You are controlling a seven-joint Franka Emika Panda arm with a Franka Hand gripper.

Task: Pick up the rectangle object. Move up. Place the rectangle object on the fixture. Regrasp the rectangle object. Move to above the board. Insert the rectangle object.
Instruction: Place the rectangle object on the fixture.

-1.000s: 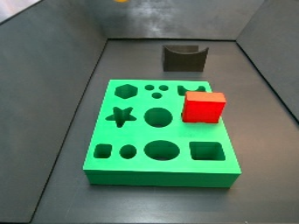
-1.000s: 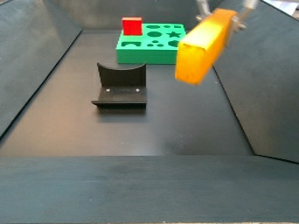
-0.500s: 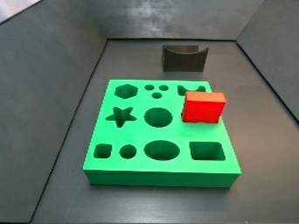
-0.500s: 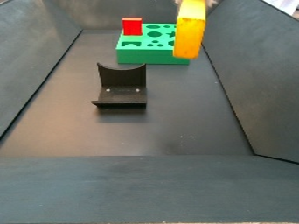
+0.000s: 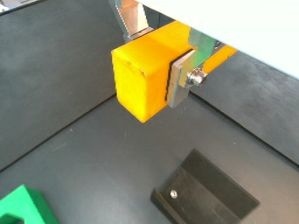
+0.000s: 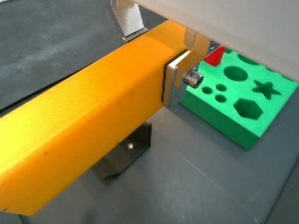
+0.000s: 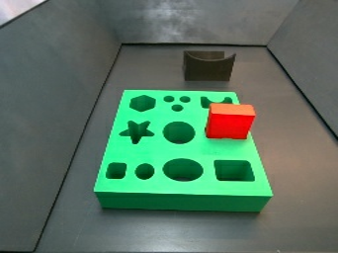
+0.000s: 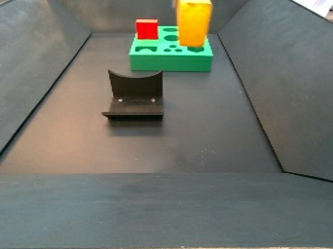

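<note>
The tool (image 5: 162, 61) is clamped on the rectangle object (image 5: 149, 72), with its flat silver fingers (image 5: 183, 77) pressed against opposite long sides of the orange-yellow block; in both wrist views the block fills the gap between the plates, and a screw head shows on the nearer finger. In a wrist view the rectangle object (image 6: 87, 131) runs long and smooth away from the fingers (image 6: 179, 72), with the board (image 6: 243, 94) lying below and beyond it.

In a side view the rectangle object (image 8: 194, 22) hangs upright in the air, in front of the board (image 8: 173, 56) (the tool itself is cut off by the frame edge there, so only the block shows). A red cube (image 8: 147, 30) stands on the board midway along the edge away from the block. The fixture (image 8: 132, 94) sits on the dark floor, well apart from the board and nearer that camera.

In a side view the board (image 7: 126, 163) shows its star, hexagon, round and square cut-outs, with the red cube (image 7: 230, 122) resting near one edge and the fixture (image 7: 208, 64) beyond the board; neither tool nor block appears there.
</note>
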